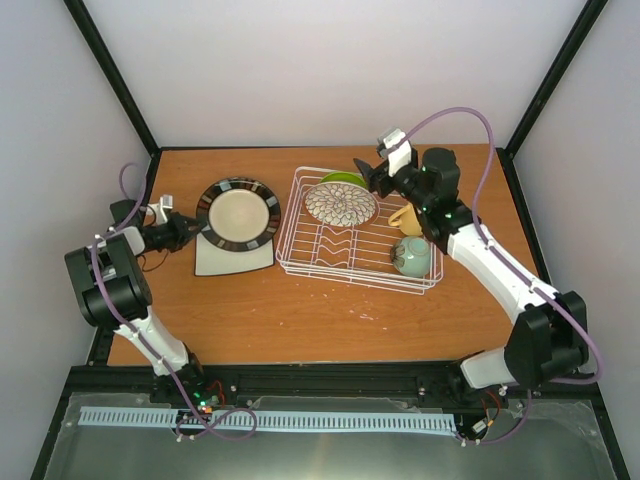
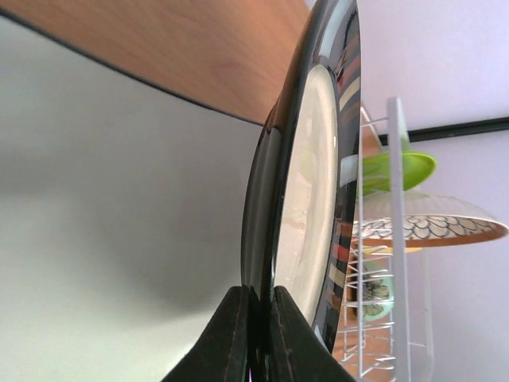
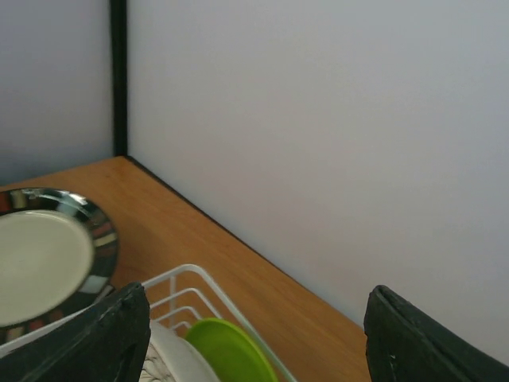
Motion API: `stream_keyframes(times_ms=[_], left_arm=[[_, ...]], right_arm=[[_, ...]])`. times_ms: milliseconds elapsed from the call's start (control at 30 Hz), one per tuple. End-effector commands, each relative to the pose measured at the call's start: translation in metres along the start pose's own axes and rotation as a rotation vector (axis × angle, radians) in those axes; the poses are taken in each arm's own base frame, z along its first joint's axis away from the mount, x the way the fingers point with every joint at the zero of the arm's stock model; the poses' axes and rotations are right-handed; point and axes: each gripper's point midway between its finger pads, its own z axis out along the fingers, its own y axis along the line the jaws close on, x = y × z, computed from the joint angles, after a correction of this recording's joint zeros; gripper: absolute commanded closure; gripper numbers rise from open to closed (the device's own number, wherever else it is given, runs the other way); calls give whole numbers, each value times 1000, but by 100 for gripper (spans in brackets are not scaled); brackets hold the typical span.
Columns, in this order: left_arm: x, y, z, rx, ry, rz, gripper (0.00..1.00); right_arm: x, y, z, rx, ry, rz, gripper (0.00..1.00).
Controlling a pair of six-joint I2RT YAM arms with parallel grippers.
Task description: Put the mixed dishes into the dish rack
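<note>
Left tool [image 2: 258,306], middle left, pinching dark-rimmed plate [image 2: 306,199] by its rim: best carried on edge into a free rack [image 1: 287,220] slot; right tool [image 1: 377,174] agape, upper right.

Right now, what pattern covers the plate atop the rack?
The plate has dark petal outlines on white, clearest in the top view.

You've got a brown wood counter [image 1: 300,320] across the middle of the frame, pale walls [image 1: 330,70] up top, black frame posts [image 1: 111,72] in the upper corners, and a white slotted strip [image 1: 300,421] along the bottom.
</note>
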Motion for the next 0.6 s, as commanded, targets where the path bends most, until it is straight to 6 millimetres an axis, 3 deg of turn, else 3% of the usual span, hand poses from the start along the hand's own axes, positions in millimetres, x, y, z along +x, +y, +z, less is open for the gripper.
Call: stream_keyframes(times_ms=[0, 333, 567], left_arm=[[-14, -57, -10, 263, -4, 129, 99], [-40, -122, -42, 334, -52, 280, 99], [-47, -157, -59, 371, -59, 339, 99]], right_arm=[[-5, 23, 11, -185, 15, 67, 27], [-3, 72, 37, -558, 70, 260, 25], [4, 102, 57, -759, 155, 363, 31]])
